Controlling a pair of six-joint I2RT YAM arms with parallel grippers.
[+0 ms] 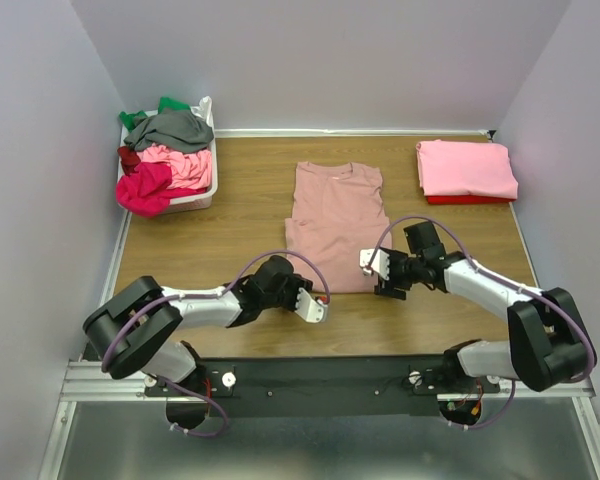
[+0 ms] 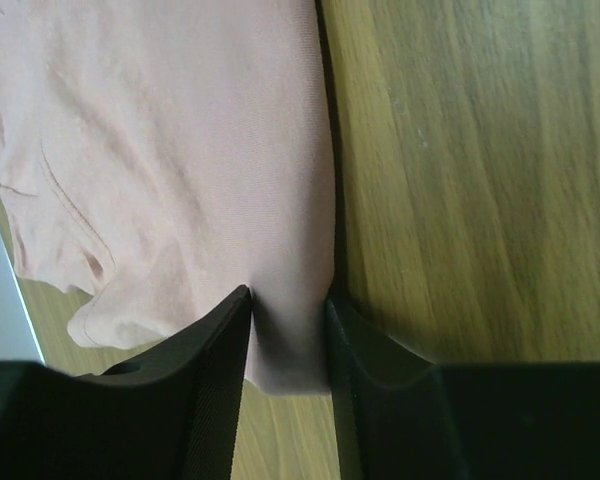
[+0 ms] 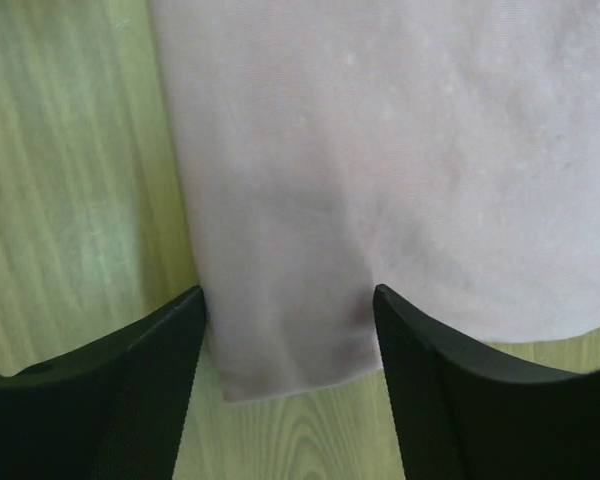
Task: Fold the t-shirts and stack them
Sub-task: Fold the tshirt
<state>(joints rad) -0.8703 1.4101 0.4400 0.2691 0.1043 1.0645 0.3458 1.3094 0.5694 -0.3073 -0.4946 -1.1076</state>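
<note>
Dusty-pink t-shirt [image 1: 335, 225] hem is straddled by unclenched left gripper [image 2: 288, 300] and right gripper [image 3: 290, 295]; the fold could be skewed by uneven pinching

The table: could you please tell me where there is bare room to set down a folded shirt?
Free: the wood between the basket and the dusty-pink t-shirt, and between that shirt and the folded stack. Crowded: the near edge, where the left gripper and right gripper straddle its hem corners.

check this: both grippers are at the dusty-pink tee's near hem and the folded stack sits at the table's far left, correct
No: the folded stack sits at the table's far right, per the top external view. The left gripper and right gripper are at the dusty-pink tee's near hem.
</note>
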